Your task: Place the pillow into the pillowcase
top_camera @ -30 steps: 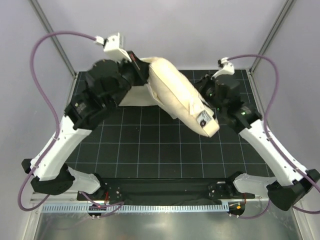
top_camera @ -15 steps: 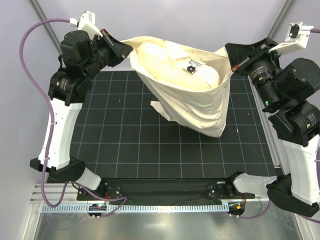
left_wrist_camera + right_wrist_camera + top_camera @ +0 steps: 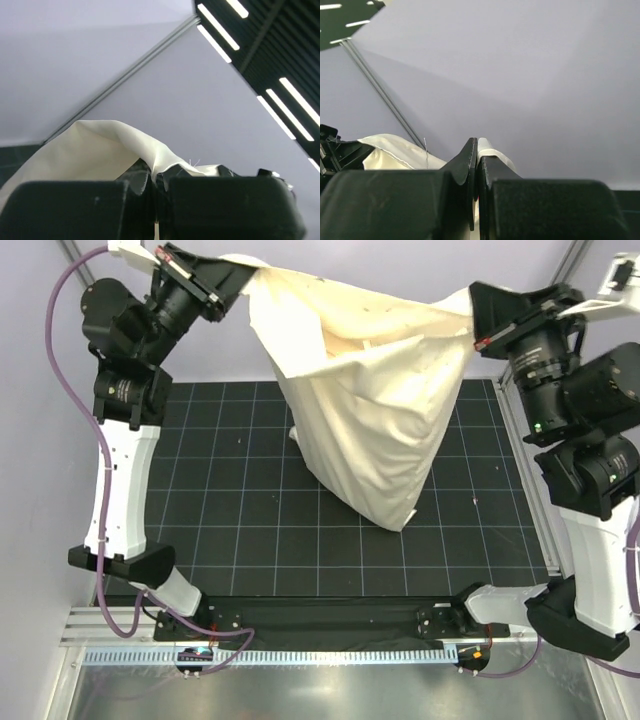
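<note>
Both left claw and right claw clamp the pillowcase mouth at frame top, probably so the hidden pillow drops.

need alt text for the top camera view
A robot's left pincer and right pincer hold a cream pillowcase high by its top corners, stretched between them. It hangs full and wrinkled over a black gridded mat.
</note>
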